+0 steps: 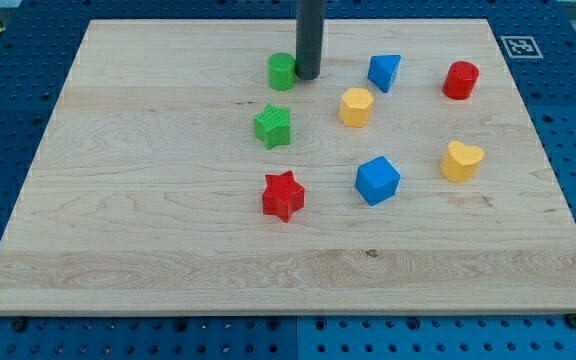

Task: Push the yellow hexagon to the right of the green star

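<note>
The yellow hexagon [356, 106] lies on the wooden board, right of and slightly above the green star [273, 126], with a gap between them. My tip [307, 76] stands at the right side of the green cylinder [282, 71], touching or nearly touching it. The tip is above and to the left of the yellow hexagon, and above the green star.
A blue triangle [384, 71] and a red cylinder [460, 80] lie at the view's upper right. A yellow heart [461, 160], a blue cube [377, 180] and a red star [283, 195] lie lower down. The board's edge [288, 312] borders a blue pegboard.
</note>
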You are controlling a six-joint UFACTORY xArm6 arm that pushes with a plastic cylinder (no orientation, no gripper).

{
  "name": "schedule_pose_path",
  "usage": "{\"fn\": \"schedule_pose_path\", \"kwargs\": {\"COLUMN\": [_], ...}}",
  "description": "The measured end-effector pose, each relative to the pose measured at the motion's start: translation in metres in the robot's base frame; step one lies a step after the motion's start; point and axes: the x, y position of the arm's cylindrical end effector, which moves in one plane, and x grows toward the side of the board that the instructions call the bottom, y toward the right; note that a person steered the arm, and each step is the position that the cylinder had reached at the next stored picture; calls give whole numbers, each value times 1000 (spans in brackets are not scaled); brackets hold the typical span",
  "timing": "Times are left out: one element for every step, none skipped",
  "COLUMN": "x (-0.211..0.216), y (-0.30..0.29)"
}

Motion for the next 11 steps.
{"fn": "schedule_pose_path", "kwargs": {"x": [0, 0, 0, 11, 28, 28, 34, 57, 59, 73, 92], "y": [-25, -26, 22, 38, 42, 71, 86, 92, 97, 117, 128]}}
